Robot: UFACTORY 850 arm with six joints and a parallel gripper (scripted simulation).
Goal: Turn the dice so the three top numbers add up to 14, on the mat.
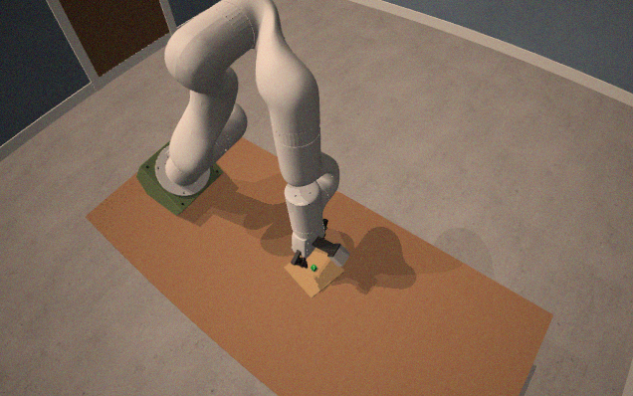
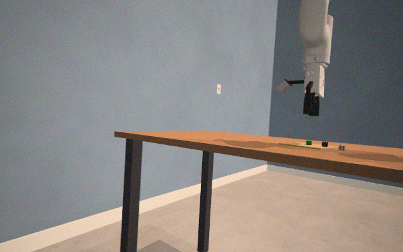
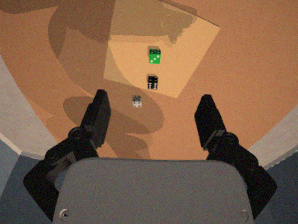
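My gripper is open and empty, high above the table. A green die lies on the tan mat; its bright face in the wrist view, seemingly the top, shows three pips. A black die with white pips lies on the mat close to its near edge in the wrist view. A grey-white die lies on the table, off the mat. The top numbers of these two are too small to tell. The arm hides both in the top view.
The orange-brown table surrounds the mat. The arm's green base stands at the table's far left end in the top view. Shadows of the arm fall over part of the mat and around the grey-white die.
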